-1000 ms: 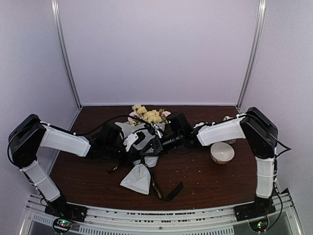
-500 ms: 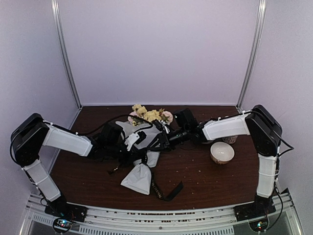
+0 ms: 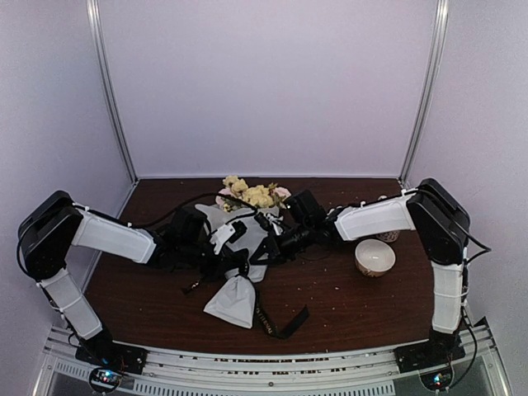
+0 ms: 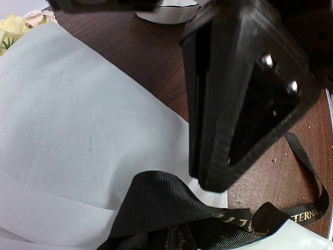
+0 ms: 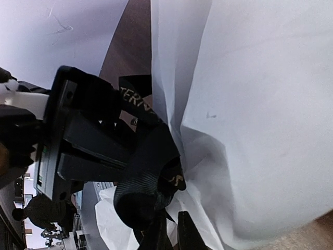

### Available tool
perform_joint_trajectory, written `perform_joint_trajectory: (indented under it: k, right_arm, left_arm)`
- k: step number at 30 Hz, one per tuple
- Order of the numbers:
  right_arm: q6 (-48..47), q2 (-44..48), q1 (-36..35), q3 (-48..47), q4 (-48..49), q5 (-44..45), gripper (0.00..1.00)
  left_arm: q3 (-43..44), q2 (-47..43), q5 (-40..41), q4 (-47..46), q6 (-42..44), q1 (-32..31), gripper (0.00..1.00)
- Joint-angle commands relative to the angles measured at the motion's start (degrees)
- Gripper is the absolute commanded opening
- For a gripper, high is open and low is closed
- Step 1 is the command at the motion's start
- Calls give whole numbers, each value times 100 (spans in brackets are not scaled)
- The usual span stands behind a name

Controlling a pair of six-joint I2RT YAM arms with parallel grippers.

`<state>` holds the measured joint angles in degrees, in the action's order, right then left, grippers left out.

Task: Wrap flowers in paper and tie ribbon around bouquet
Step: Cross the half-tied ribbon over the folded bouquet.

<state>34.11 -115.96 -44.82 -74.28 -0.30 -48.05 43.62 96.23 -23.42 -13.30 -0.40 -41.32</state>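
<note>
Left gripper [image 4: 200, 177]: jaws pressed flat together, tip inside a loop of ribbon [image 4: 156, 203] on the paper [image 4: 78, 130]. Whether any ribbon is caught between the fingers cannot be told.

Right gripper [image 3: 266, 246]: reaches in from the right and meets the left gripper over the middle of the bouquet [image 3: 233, 299]. In its wrist view the jaws stand close together at the bottom edge and a bunched fold of ribbon narrows down to them. Whether that fold is pinched cannot be told.

Table [image 3: 346, 305]: dark brown wood, scattered with small pale specks.

Bouquet: lies at the table's centre, blooms toward the far wall, paper cone tapering toward the near edge. Both grippers sit over its midsection.

Paper: pale grey-white, thin, overlapping in smooth folds around the stems. Its narrow end lies flat on the table.

Ribbon: black woven strip with gold lettering. One part is looped and bunched at the two grippers. A loose end trails off the cone's narrow end onto the table toward the near edge, curling to the right.

Bowl [image 3: 375, 257]: white, upright, right of the bouquet and well apart from it, below the right forearm in the top view.

Second bowl [image 3: 388, 237]: just behind the first, mostly hidden by the right arm.

Flowers [image 3: 252, 195]: pale yellow with some pink, clustered at the cone's wide end near the back of the table.
</note>
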Motion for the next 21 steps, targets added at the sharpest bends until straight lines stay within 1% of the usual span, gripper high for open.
perform_joint_trajectory:
  k: [1,5,9,10,13,21]
  right_arm:
    - [75,-187,-127,-86,169,-43,8]
    - [142,-264,-148,-74,448,-321,9]
    - [648,-251,-153,153,1492,-644,15]
    - [684,-230,-155,170,1561,-620,17]
    - [515,-302,-150,59,1226,-428,20]
    - [185,-338,-144,-100,624,117,22]
  left_arm:
    - [73,-133,-156,-188,-4,-19,0]
    - [92,-164,-310,-312,-30,-16,0]
    - [185,-109,-340,-303,-37,-16,0]
    - [202,-83,-371,-295,-35,-16,0]
    - [194,-107,-445,-301,-31,-16,0]
    - [169,-120,-524,-349,-32,-16,0]
